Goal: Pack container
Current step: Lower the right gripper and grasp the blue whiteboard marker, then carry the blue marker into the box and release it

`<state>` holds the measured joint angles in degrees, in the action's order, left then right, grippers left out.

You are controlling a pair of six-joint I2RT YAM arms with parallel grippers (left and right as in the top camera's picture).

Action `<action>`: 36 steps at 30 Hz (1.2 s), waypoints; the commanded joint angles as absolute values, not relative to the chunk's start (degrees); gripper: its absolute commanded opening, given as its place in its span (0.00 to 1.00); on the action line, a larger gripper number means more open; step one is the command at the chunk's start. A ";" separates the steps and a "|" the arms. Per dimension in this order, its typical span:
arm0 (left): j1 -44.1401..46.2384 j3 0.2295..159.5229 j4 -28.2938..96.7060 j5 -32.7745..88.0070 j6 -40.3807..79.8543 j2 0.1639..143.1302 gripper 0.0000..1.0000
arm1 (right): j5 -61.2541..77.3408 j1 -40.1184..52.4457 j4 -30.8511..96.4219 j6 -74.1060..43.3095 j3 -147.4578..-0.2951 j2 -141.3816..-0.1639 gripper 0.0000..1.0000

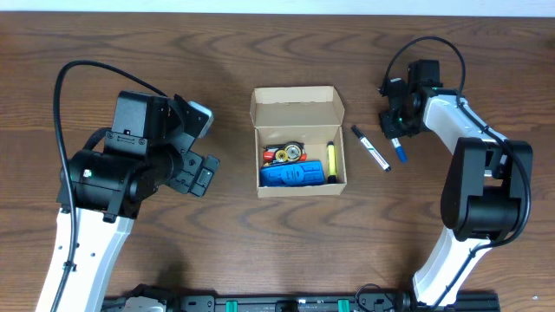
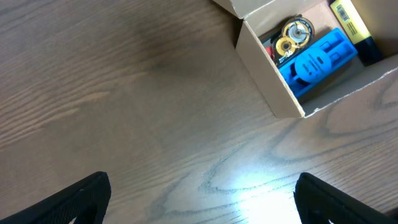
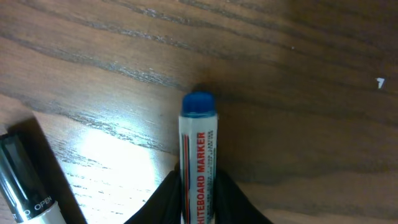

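Observation:
The container (image 1: 297,104) is a small tan cardboard box, lid open toward the back, at the table's middle. In it lie a blue plastic piece (image 1: 293,175), a yellow marker (image 1: 331,161) and small round gold and red items (image 1: 286,154). It also shows in the left wrist view (image 2: 267,74). My right gripper (image 3: 198,186) is shut on a blue-capped whiteboard marker (image 3: 199,143), right of the box (image 1: 398,149). A black-capped marker (image 1: 370,147) lies on the table between the box and that gripper. My left gripper (image 2: 199,205) is open and empty, left of the box.
The wooden table (image 1: 217,52) stretches around the box. The left arm's bulky wrist (image 1: 139,160) sits close to the box's left side. The black marker's end shows at the left edge of the right wrist view (image 3: 25,180).

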<state>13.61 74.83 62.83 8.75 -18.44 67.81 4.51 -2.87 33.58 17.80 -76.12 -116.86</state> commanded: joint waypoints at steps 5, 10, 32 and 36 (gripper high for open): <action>13.41 75.37 63.00 8.56 -19.09 67.59 0.95 | 4.58 -3.33 35.40 14.79 -76.95 -116.20 0.09; 13.41 75.37 63.00 8.56 -19.09 67.59 0.95 | 5.08 -3.11 38.44 14.79 -80.95 -111.46 0.07; 13.41 75.37 63.00 8.58 -19.09 67.59 0.95 | 16.60 23.38 50.13 30.65 -88.38 -97.10 0.07; 13.41 75.37 63.00 8.58 -19.09 67.59 0.95 | 16.64 27.83 53.15 34.41 -88.31 -99.26 0.10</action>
